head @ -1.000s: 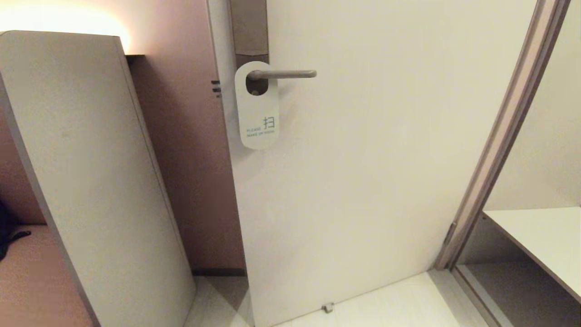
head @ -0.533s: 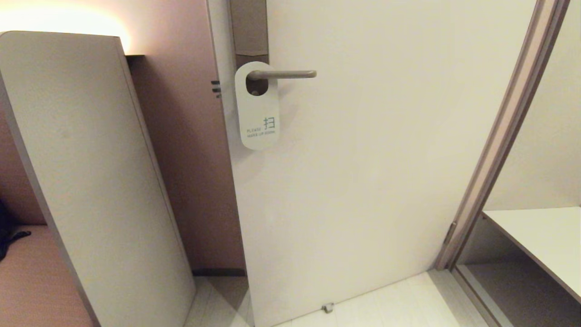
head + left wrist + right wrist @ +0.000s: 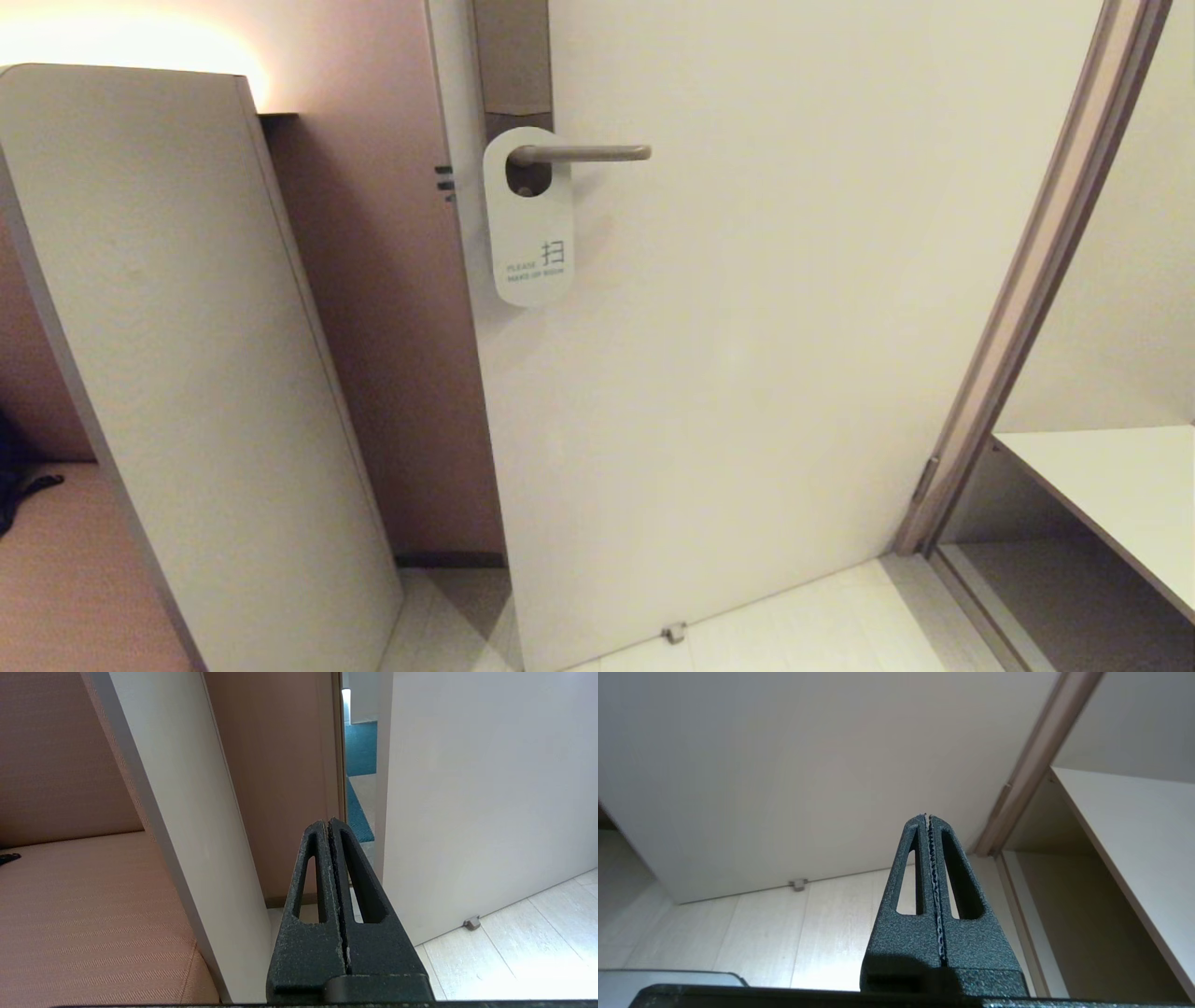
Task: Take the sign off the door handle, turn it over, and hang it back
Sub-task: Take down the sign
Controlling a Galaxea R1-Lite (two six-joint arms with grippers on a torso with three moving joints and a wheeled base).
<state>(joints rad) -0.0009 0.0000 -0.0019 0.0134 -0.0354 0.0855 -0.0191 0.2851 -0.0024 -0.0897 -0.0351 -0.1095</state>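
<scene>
The sign [image 3: 528, 224] hangs on the door handle [image 3: 588, 152] with its white face out, reading "Please make up room"; the handle passes through its oval hole. The handle is a horizontal metal lever on a grey-brown plate [image 3: 512, 65] at the door's left edge. Neither arm shows in the head view. My left gripper [image 3: 329, 823] is shut and empty, low down, pointing at the gap beside the door edge. My right gripper [image 3: 927, 817] is shut and empty, low down, pointing at the door's lower part. The sign shows in neither wrist view.
The white door [image 3: 766, 355] stands ajar, with a small stopper [image 3: 674, 633] at its foot. A tall white panel [image 3: 187, 373] and a pinkish seat [image 3: 84, 914] stand to the left. A door frame [image 3: 1027, 280] and a white shelf [image 3: 1120, 495] are on the right.
</scene>
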